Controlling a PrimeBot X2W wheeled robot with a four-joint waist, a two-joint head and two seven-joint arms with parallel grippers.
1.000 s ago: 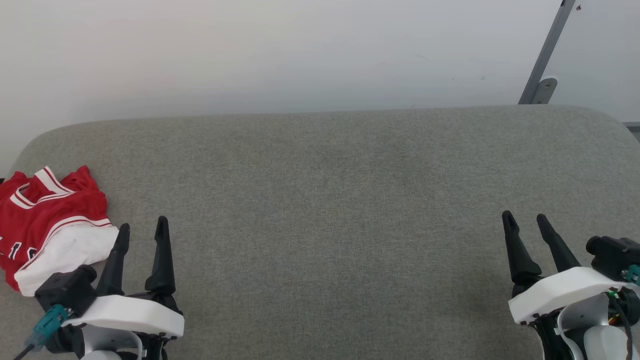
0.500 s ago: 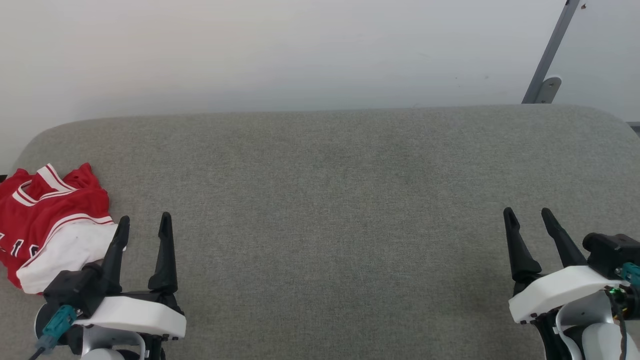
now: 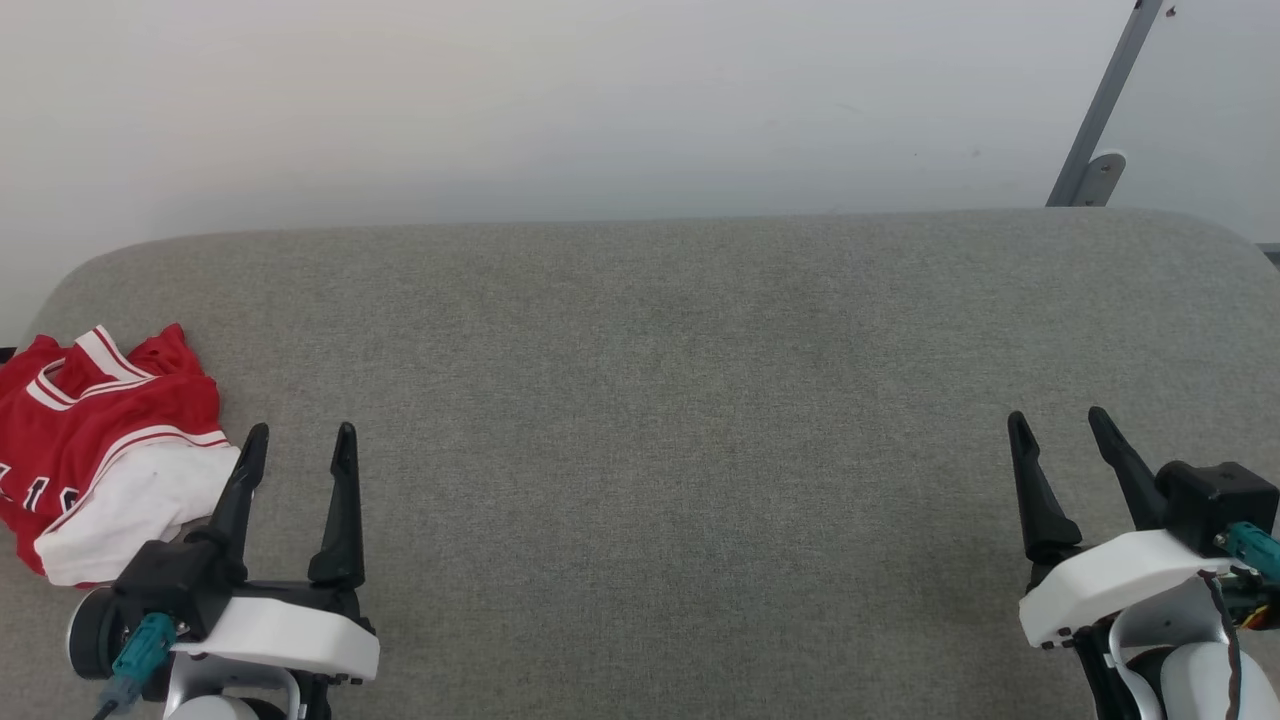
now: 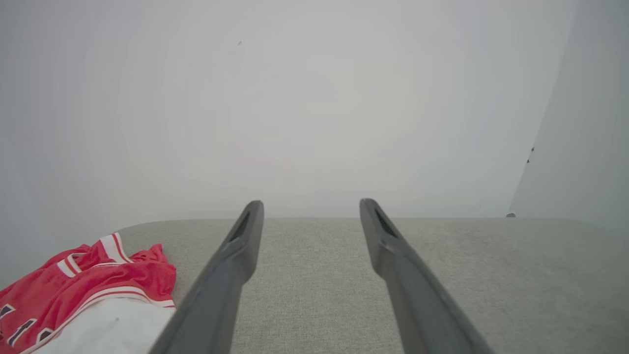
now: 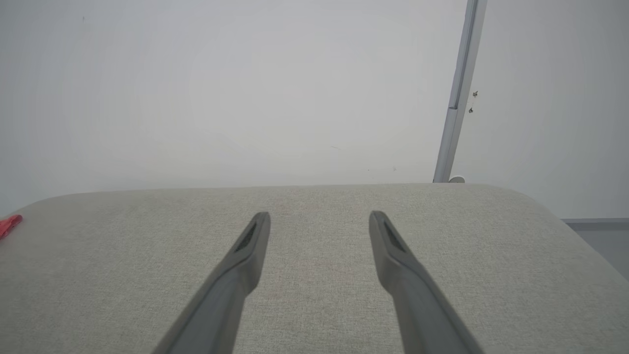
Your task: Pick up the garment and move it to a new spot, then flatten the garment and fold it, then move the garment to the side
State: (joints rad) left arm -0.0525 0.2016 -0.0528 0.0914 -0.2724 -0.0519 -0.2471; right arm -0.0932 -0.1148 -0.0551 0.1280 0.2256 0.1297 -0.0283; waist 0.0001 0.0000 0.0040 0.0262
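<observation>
— Grippers first: how do the left gripper [image 3: 304, 430] and the right gripper [image 3: 1056, 415] stand?

— Both have their long dark fingers [image 3: 338, 500] spread wide, with nothing between them. They hover well above the grey padded surface [image 3: 640, 400], one near its left end and the other near its right end.

— And the garment [image 3: 100, 440]?

— It lies crumpled in a heap at the far left edge of the padding, with the red body bunched up behind and a white sleeve [image 3: 140, 510] nearest the robot. In the head view the left gripper's outer finger is just beside that sleeve; I cannot tell whether they touch. In the left wrist view the heap [image 4: 98, 285] sits low and to the left of the fingers, not between them.

— So the pick-up is the step in hand?

— That is my reading. Nothing is lifted and the cloth is unflattened, so the task looks to be at its very start.

— How should it go?

— I would swing the left gripper further left until a raised fold of the red body sits squarely between the jaws. Then lower onto it, close on a thick bunch rather than one flat layer, and lift high before carrying it to the open middle. The cloth looks limp, so it will likely trail and drag. A sideways nudge so near the edge could also push it off.
</observation>
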